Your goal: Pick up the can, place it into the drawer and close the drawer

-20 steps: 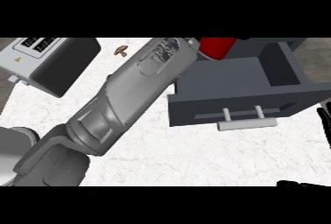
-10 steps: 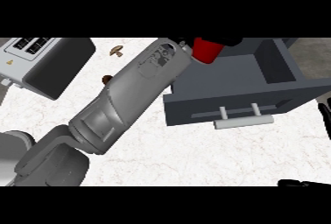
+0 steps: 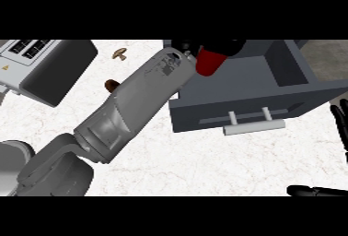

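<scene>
My left forearm runs from the lower left up to the top middle of the head view. There my left hand (image 3: 228, 45) is curled round the upper end of a red can (image 3: 211, 63). The can hangs tilted over the back left corner of the open grey drawer (image 3: 285, 73), and its top is hidden by the hand. The drawer's front panel carries a pale bar handle (image 3: 252, 123). My right hand (image 3: 339, 120) shows only as straight dark fingers at the right edge, with more of it at the lower right corner, away from the drawer.
A grey toaster (image 3: 42, 64) stands at the upper left on the white marbled counter (image 3: 204, 161). A small brown item (image 3: 121, 53) lies beside it, and another brown thing (image 3: 111, 85) peeks out from behind my left forearm.
The left hand has brought the can down and to the left, so more of it shows over the drawer. The right hand's fingers have come a little further into view at the right edge.
</scene>
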You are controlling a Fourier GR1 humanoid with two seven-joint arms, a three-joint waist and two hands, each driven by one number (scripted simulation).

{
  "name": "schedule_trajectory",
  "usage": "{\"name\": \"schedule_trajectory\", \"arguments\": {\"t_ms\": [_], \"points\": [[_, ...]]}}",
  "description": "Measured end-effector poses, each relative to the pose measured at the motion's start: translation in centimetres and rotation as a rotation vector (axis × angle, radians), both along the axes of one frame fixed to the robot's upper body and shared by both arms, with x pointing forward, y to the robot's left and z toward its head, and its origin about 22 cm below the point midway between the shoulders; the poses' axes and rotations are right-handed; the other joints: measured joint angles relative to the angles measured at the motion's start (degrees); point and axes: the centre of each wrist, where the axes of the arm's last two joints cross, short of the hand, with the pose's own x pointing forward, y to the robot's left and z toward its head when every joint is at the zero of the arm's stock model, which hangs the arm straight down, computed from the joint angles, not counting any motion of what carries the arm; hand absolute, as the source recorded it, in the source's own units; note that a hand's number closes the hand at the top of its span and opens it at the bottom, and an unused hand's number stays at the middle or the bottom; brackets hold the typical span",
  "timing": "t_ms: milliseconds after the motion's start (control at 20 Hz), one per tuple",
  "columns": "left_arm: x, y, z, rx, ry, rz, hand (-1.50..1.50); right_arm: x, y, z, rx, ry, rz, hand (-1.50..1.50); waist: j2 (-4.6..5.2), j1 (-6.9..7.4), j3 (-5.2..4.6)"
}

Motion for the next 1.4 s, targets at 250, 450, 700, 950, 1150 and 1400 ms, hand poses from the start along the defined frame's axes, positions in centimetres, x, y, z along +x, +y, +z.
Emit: {"name": "schedule_trajectory", "arguments": {"t_ms": [250,450,700,950,1150,1400], "points": [[-0.1,0.0,-0.4,-0.008,-0.004,0.042,-1.50,0.0,-0.1,0.3,-0.008,0.002,0.006,-1.50,0.02,-0.37,-0.01],[-0.1,0.3,-1.0,-0.011,-0.014,0.068,-1.50,0.2,-0.2,0.7,-0.004,-0.006,0.011,-1.50,0.10,-0.50,-0.02],[-0.1,0.4,-1.4,-0.044,-0.011,0.083,-1.50,-0.4,-0.5,1.3,-0.071,-0.041,-0.002,-1.50,0.09,-0.70,-0.04],[-0.3,0.2,-1.2,-0.095,0.007,0.082,-1.50,-0.5,-0.2,2.7,-0.221,-0.106,-0.019,-1.50,0.01,-0.14,-0.08],[-0.3,0.0,-0.6,-0.138,0.012,0.071,-1.50,-0.8,0.5,3.4,-0.329,-0.145,-0.012,-1.50,-0.08,0.41,-0.10],[-0.4,-0.4,0.2,-0.186,-0.009,0.062,-1.50,0.1,1.0,4.1,-0.478,-0.173,-0.020,-1.50,-0.23,1.65,-0.11]]}}
